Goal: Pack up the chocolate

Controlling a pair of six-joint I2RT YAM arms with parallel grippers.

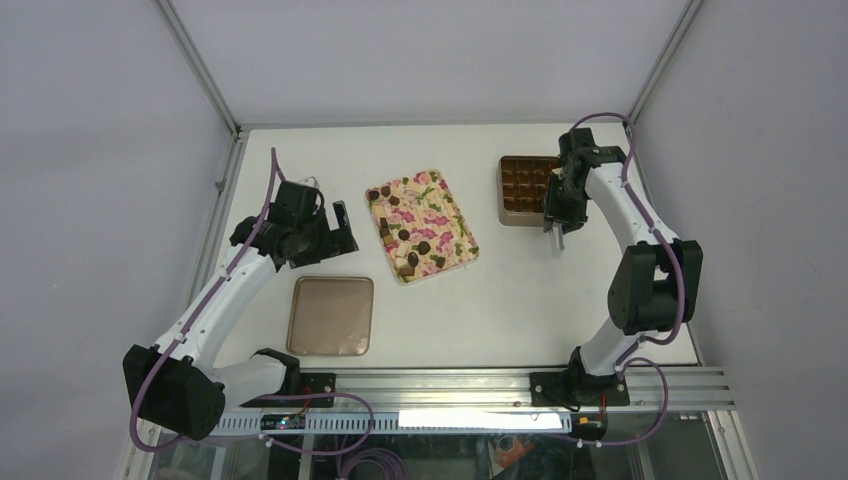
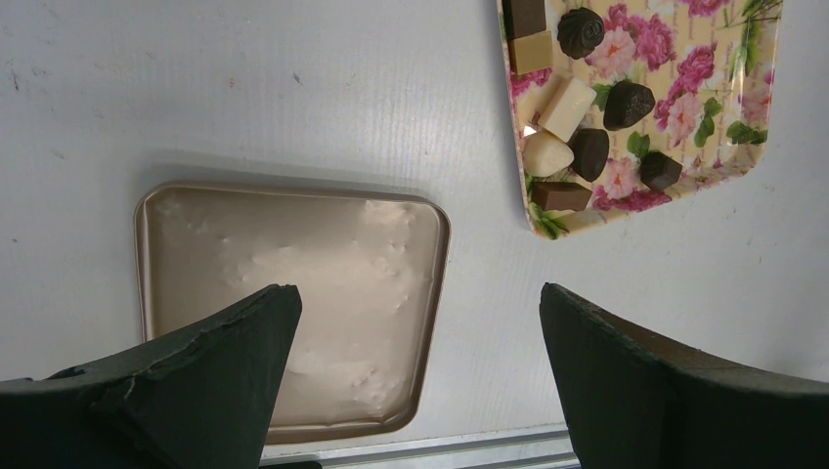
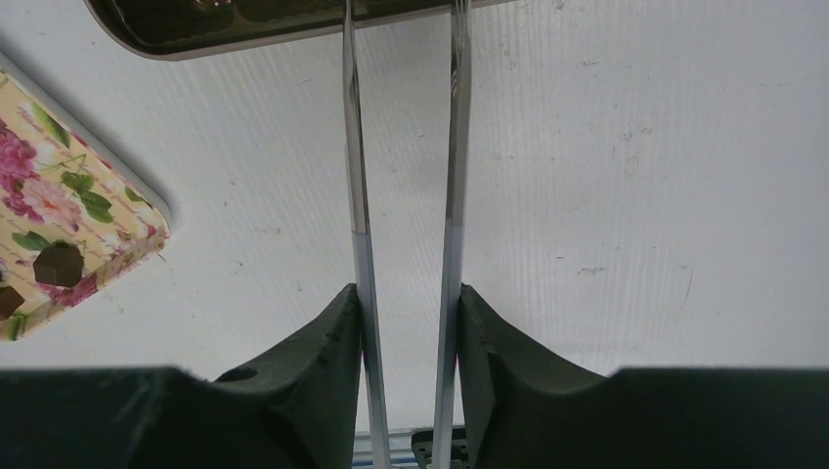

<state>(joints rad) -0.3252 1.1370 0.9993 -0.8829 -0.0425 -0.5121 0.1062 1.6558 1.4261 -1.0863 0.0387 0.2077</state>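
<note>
Looking from above, one floral tray [image 1: 440, 205] of chocolate [image 1: 424, 247] lies between both arms, and one gridded box [image 1: 520, 190] sits beside the right gripper [image 1: 553, 222], its contents unclear. Left wrist: the left gripper [image 2: 418, 298] gapes wide, one lid [image 2: 293, 244] on the table below, nine pieces beyond its right finger. Right wrist: fingers pinch one pair of tongs [image 3: 357, 147], their tips at the box.

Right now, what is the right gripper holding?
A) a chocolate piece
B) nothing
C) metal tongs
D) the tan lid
C: the right gripper is clamped on metal tongs, whose two thin blades stick out ahead of it in the right wrist view.
</note>
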